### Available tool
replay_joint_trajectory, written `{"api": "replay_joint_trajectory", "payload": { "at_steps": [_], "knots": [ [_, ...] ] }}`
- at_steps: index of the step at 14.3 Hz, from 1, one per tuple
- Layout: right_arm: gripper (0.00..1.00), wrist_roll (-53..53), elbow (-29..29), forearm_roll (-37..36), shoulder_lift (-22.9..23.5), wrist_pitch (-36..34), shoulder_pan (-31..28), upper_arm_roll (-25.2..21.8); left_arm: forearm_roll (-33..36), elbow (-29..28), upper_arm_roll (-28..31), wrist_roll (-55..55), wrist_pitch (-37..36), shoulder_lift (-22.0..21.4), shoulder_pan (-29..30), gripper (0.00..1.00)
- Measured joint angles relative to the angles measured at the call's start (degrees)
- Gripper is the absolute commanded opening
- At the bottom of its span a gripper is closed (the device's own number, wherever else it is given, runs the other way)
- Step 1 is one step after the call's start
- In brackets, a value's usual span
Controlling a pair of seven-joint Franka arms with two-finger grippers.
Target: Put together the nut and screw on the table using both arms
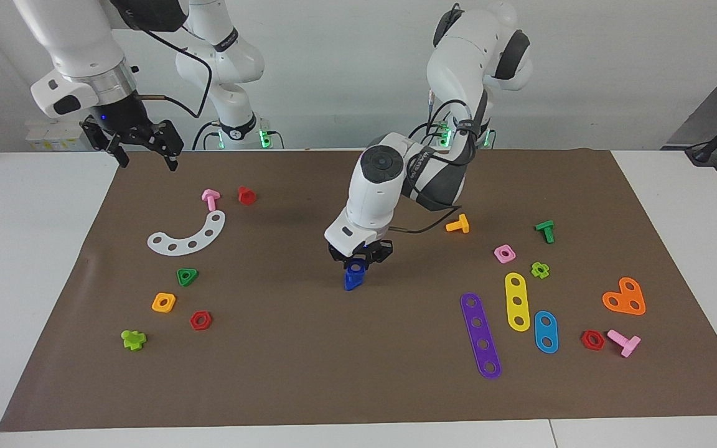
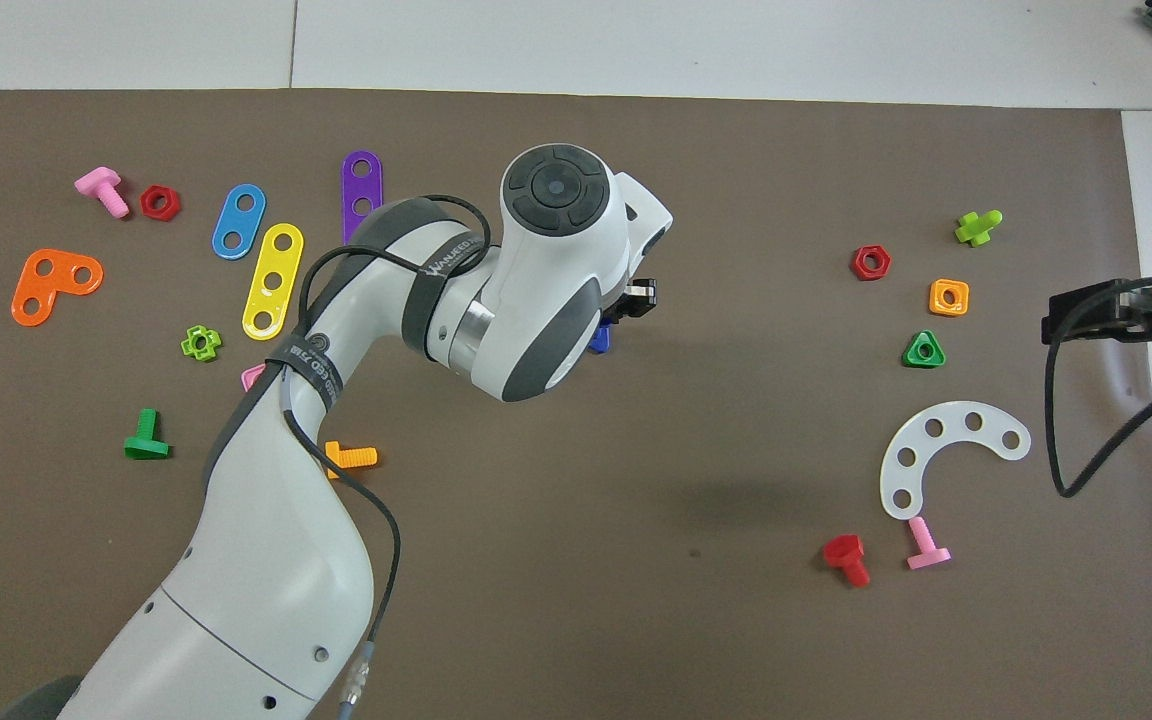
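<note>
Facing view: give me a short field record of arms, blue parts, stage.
left gripper: low over mid mat, jaws shut on the dark-blue parts
blue parts: screw and nut read as one blue piece; whether they are threaded together cannot be told
right gripper: raised over the mat's edge at its own end, waiting, jaws open
table: loose coloured toy parts on brown mat

Around the left gripper (image 1: 358, 256), low over the middle of the brown mat (image 1: 309, 373), the worktop is bare on every side. Toward the right arm's end, a green triangular nut (image 1: 187, 276), orange square nut (image 1: 164, 302) and red hex nut (image 1: 200, 320) crowd the way. Toward the left arm's end, the purple strip (image 1: 481, 335) and yellow strip (image 1: 516, 301) block passage. The right gripper (image 1: 140, 144) hangs over the mat's edge.
</note>
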Motion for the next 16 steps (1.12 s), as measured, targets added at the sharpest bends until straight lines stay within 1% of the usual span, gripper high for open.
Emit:
{"api": "replay_joint_trajectory", "payload": {
  "at_steps": [5,16],
  "knots": [
    [1.00,0.0,0.0,0.0,0.0,0.0,0.0,0.0,0.0,0.0,0.1,-0.5,-0.1,1.8,-1.1,0.12],
    [1.00,0.0,0.0,0.0,0.0,0.0,-0.1,-0.1,0.1,-0.8,0.8,-0.7,0.3,2.5,-1.1,0.11]
  ]
}}
